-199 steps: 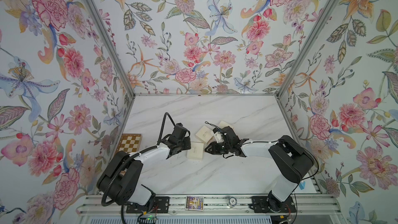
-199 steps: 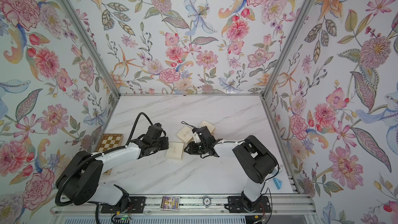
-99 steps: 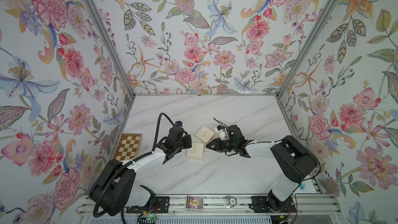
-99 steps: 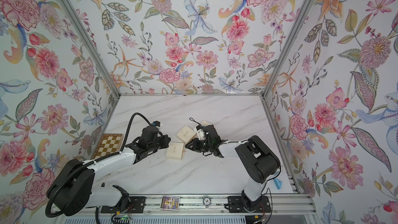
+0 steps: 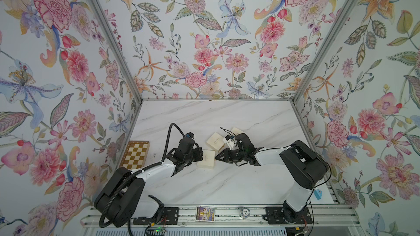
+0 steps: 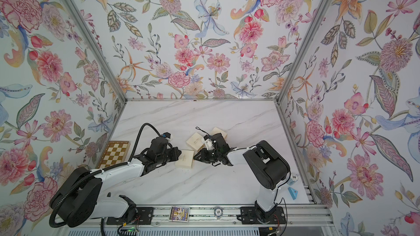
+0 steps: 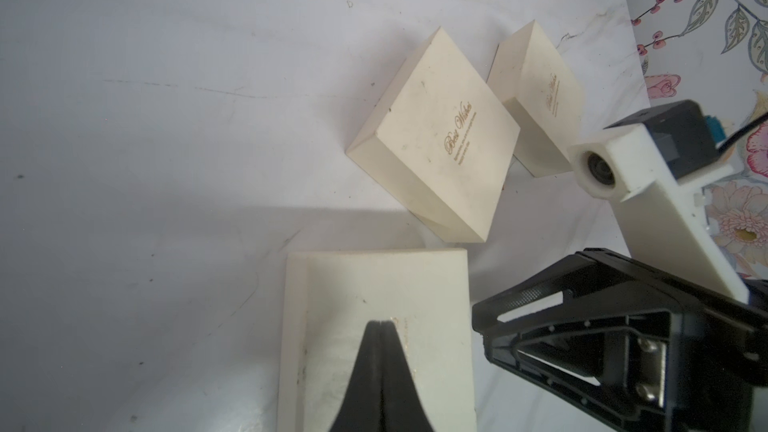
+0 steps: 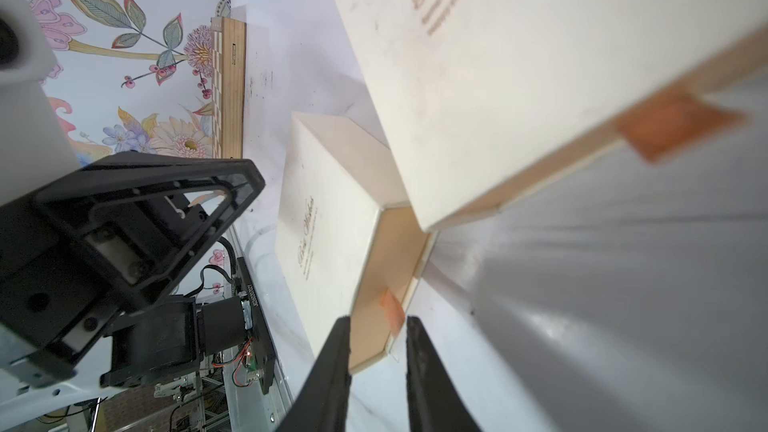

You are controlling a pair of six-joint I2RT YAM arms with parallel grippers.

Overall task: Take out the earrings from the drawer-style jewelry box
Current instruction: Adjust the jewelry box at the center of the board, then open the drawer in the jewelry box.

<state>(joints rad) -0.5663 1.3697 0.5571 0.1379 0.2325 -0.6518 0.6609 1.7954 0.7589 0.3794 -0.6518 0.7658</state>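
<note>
Left wrist: cream box reads "Best Wishes".

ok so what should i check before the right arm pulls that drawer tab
1. left end effector shut, over near cream box top: ok
2. right end effector open, lined up on orange pull tab: ok
3. tab pinched: not ok, gap shows beside it
4. drawer pulled out: not ok, closed
5. earrings inside this box: cannot tell, none in view
</note>
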